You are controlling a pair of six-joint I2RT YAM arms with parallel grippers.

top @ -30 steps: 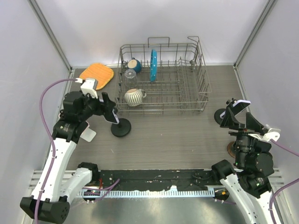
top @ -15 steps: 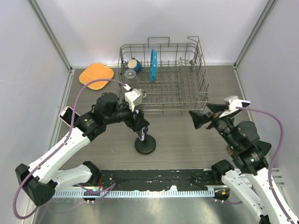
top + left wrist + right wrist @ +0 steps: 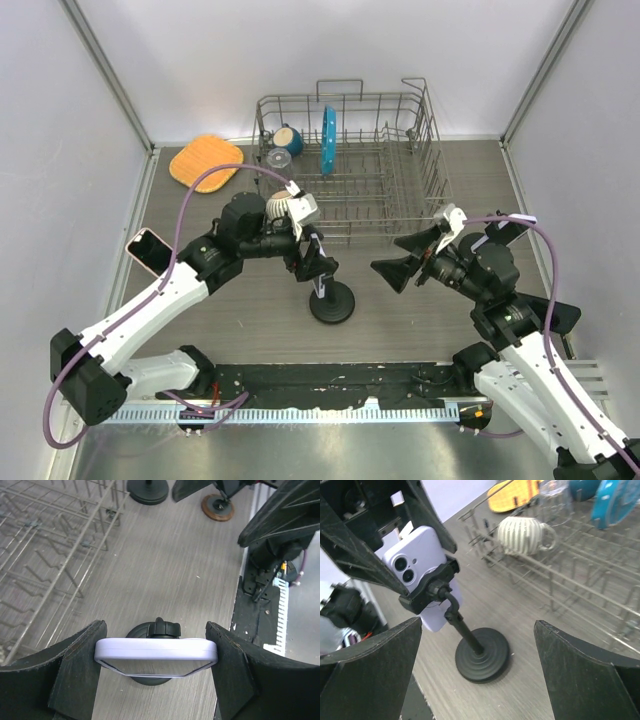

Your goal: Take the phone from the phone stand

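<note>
Clamping the lavender phone [image 3: 156, 650] in the left pincer [image 3: 156, 635], with a black finger [image 3: 75, 675] against each long side and the thin edge turned up toward the wrist camera. Not yet out of the phone stand [image 3: 482, 657]: seated in the cradle directly under the left pincer, with the black clamp wrapped round the lower back of the case. Below that, a leaning stem down to a round black base held up off the tabletop [image 3: 400, 335].

Holding the right pincer [image 3: 477, 625] spread wide, gripping nothing, level with the stand and facing it from the side opposite the left pincer, near but not touching. Straight ahead of the right pincer, between its two fingers: stem and base. Ahead and up to its left: the back of the phone with twin camera lenses, flanked by the left pincer's dark fingers.

Beyond both pincers, away from the arm bases: a wire dish rack [image 3: 432, 190] holding a ribbed white mug [image 3: 522, 535] at the corner nearest the left pincer, plus a blue plate [image 3: 327, 140] on edge, a blue cup [image 3: 288, 137] and a clear glass [image 3: 279, 158] farther back. Far beyond the left pincer and off to its left: an orange mat [image 3: 205, 162]. Beyond the left pincer on the right arm's side, near the right pincer: a second black stand base [image 3: 147, 487] and a brown disc [image 3: 217, 507].
</note>
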